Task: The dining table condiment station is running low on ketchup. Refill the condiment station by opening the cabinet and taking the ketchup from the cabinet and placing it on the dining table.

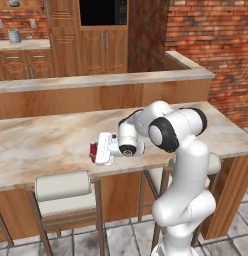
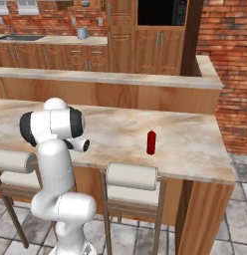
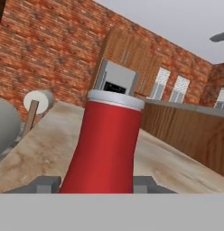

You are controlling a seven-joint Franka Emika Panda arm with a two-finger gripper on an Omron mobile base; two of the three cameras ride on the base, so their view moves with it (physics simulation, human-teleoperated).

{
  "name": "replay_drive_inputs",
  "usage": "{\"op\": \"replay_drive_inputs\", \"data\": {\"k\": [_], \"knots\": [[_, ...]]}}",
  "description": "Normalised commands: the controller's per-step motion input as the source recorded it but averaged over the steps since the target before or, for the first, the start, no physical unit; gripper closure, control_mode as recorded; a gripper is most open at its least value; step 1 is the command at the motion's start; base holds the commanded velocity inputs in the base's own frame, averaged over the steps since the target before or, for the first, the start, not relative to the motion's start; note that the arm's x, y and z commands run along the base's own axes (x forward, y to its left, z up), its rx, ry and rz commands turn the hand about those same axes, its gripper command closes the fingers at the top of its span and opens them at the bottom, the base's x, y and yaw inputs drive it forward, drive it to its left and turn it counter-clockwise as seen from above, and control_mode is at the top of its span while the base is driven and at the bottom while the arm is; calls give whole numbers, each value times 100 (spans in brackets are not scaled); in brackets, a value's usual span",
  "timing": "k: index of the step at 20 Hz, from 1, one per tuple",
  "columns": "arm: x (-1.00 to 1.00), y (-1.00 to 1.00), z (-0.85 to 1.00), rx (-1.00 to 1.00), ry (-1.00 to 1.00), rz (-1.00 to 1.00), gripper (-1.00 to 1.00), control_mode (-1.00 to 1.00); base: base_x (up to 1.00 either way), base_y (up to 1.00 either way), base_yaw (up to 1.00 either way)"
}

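The ketchup (image 1: 92, 152), a slim red bottle, stands on the beige marble dining table (image 1: 41, 145) near its front edge. My gripper (image 1: 96, 149) reaches in level from the right, and its white hand covers part of the bottle. In the hand view the ketchup (image 3: 107, 144) rises close up, with a fingertip (image 3: 47, 182) pressed against each side of its base. My gripper (image 3: 96, 182) is shut on it. From the right base view the arm hides the ketchup; another red bottle is upright on the dining table (image 2: 195, 142), right of the arm. I cannot tell which far wooden unit is the cabinet.
A cushioned stool (image 1: 63, 186) sits under the table's front edge below the bottle, seen also as the stool (image 2: 131, 177). The raised wooden ledge (image 1: 96, 80) runs behind the table top. A grey kettle (image 2: 82, 32) stands on the far counter by the brick wall.
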Motion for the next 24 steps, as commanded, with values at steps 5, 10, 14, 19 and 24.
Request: {"op": "replay_drive_inputs", "data": {"k": [5,10,14,19,24], "knots": [[0,0,-36,0,-6,0,-100,-100,0,0,0],[0,-1,-24,0,0,1,-100,-100,0,0,0],[0,-17,-12,0,0,8,-100,-100,0,0,0],[0,-12,-1,0,0,4,-100,-100,0,0,0],[0,0,3,0,4,0,-100,-100,0,0,0]]}}
